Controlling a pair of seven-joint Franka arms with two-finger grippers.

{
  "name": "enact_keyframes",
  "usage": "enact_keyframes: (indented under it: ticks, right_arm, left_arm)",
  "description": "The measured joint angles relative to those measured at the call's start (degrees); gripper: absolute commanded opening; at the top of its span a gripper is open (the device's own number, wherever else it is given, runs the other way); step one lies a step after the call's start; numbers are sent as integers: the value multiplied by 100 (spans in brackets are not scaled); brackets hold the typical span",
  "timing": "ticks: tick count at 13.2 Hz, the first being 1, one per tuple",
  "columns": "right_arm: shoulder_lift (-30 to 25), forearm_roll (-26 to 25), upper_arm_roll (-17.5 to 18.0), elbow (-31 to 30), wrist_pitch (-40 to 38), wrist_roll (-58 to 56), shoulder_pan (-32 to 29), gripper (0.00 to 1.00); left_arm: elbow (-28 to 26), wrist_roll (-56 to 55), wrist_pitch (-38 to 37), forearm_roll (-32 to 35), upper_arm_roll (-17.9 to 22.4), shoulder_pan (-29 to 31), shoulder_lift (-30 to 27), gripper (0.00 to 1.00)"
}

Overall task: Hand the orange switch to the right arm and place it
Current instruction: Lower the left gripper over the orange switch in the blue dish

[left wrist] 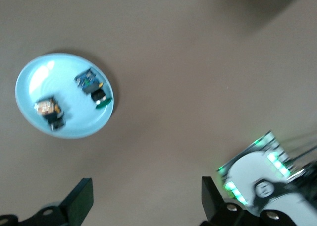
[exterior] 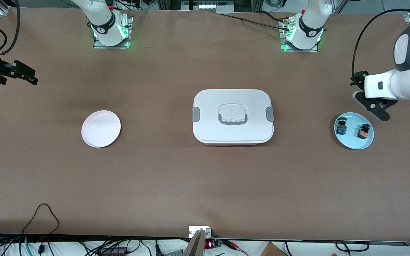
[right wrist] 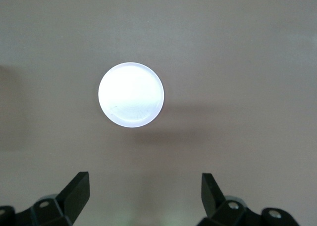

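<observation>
**Orange switch waits on the blue plate — both grippers empty**

We find the orange switch [exterior: 363, 132] lying on the blue plate [exterior: 353, 142] toward the left arm's end of the table, at about three o'clock from the white lidded box [exterior: 233, 116] in the middle. On the plate it sits at roughly three o'clock from its neighbour, the blue-and-green switch [exterior: 341, 127]; the two lie near each other but apart.

The left gripper [exterior: 368, 103] hangs over the bare table at about twelve o'clock from the plate, its fingers spread wide with nothing between them. The right gripper [exterior: 16, 73] waits over the right arm's end of the table, also wide open and empty, with the white plate [exterior: 101, 128] at about four o'clock from it.

We judge the switch to be light, hard and rigid — unlikely to deform, but small enough to tip or skid on the smooth plate if nudged. We would pinch it across the amber body's flat sides and leave the black button end free, so that the right gripper has something to take at the handover.
</observation>
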Motion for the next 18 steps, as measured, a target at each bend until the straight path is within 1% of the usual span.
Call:
enact_keyframes:
  ticks: [3,8,9,14,18]
  right_arm:
    - [0,0,-3,2,0,2,-1,100]
    - [22,0,-17,2,0,10,-5,100]
    - [23,0,-18,2,0,10,-5,100]
    - [24,0,-21,2,0,11,-6,100]
    - [26,0,-25,2,0,12,-7,100]
  left_arm:
    - [-583,1572,728,2,13,439,5,99]
    - [-1521,4620,2705,4,18,955,33,98]
    - [-1642,5158,3017,4,17,1032,77,98]
    - [-1743,7353,4217,4,18,1524,652,99]
    - [-1737,8247,5007,-21,5,1878,1158,100]
